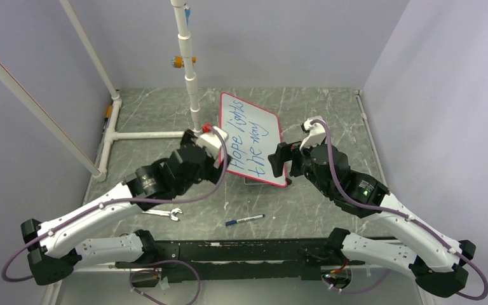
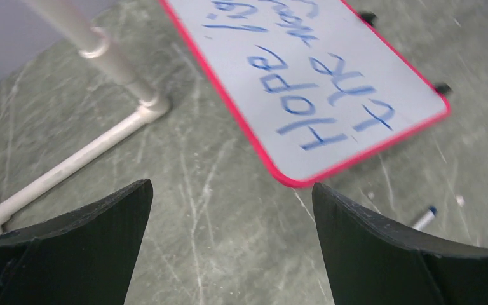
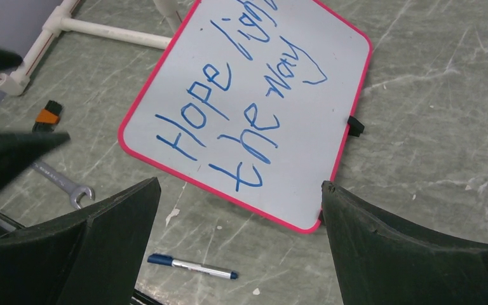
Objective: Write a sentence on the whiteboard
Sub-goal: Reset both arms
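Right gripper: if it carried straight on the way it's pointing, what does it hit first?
The right gripper would most likely meet the whiteboard, by its near red edge; nothing lies between, though depth is unclear.

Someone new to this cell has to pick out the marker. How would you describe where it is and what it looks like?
Find the red-bordered whiteboard in the middle of the table. The marker lies flat on the table on the robot's side of it. It is a slim white pen with a blue cap, unlike the silver wrench to its left.
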